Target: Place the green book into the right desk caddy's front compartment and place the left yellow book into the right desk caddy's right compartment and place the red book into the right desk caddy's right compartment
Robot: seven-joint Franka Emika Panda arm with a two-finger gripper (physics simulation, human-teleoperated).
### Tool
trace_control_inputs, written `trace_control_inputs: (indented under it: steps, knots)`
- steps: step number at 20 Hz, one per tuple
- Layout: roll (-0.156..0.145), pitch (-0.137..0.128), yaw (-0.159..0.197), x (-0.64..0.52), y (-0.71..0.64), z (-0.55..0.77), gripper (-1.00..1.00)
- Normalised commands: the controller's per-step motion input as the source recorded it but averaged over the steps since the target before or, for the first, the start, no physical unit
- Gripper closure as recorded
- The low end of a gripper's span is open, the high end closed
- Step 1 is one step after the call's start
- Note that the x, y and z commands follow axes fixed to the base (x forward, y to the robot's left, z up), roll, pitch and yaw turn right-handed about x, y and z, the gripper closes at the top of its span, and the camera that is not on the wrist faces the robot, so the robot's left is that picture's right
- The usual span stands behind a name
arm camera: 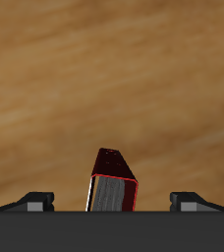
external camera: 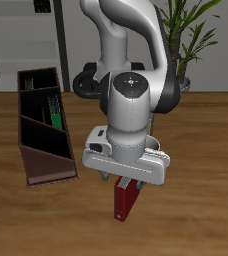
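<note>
Exterior and wrist views. The end effector (external camera: 127, 180) hangs over the middle of the counter (external camera: 201, 160), toward its front edge, open around the top of the red book (external camera: 124, 202), which stands upright beneath it. In the wrist view the red book (arm camera: 112, 185) sits between the two fingertips (arm camera: 37, 203), its grey-white page edge visible. The right desk caddy (external camera: 41, 130) stands near the counter's side edge, with the green book (external camera: 58, 110) upright inside it.
</note>
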Motion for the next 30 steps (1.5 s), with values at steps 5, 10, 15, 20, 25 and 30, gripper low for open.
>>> trace_control_inputs:
  steps: [5, 10, 15, 20, 25, 30]
  knots:
    - [-0.004, 0.04, -0.013, -0.04, 0.02, -0.35, 1.0]
    - [-0.002, -0.01, 0.012, -0.13, -0.06, 0.09, 1.0]
    - [-0.004, -0.042, 0.028, -0.23, -0.13, 0.4, 1.0]
    - [0.009, -0.076, 0.052, -0.54, -0.15, 0.83, 1.0]
    - [-0.041, -0.024, 0.019, -0.69, -0.26, 0.88, 1.0]
    - [0.043, -0.016, 0.103, -0.69, -0.09, 0.51, 1.0]
